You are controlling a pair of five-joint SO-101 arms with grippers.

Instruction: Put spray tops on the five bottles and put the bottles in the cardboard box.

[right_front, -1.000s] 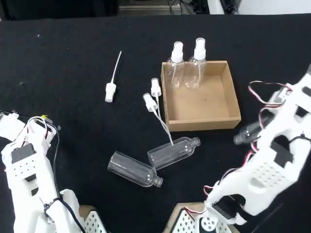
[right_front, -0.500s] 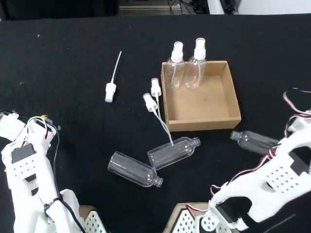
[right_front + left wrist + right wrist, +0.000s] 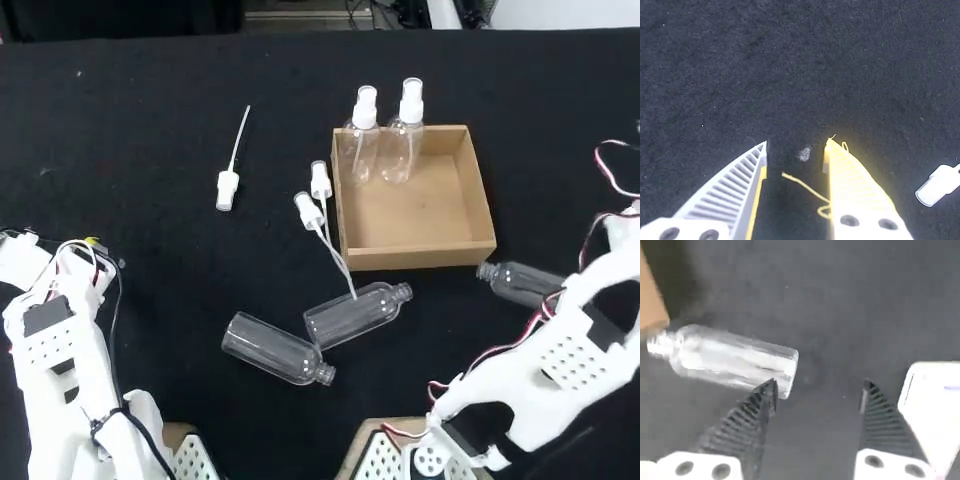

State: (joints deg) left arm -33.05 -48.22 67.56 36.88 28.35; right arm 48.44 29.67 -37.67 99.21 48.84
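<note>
At work: right gripper (image 3: 818, 385) hangs with jaws spread wide | capless bottle (image 3: 725, 362) lies on its side just ahead, nearer one fingertip, long axis crosswise, neck toward the box (image 3: 415, 258) | left gripper (image 3: 795, 145) (also open) well apart.

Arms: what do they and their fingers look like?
Both the left arm and right arm are blocky white plastic trailing thin red, white and black wires. The left gripper has pointed ribbed fingers, one white, one yellow; the right gripper has black ones.
</note>
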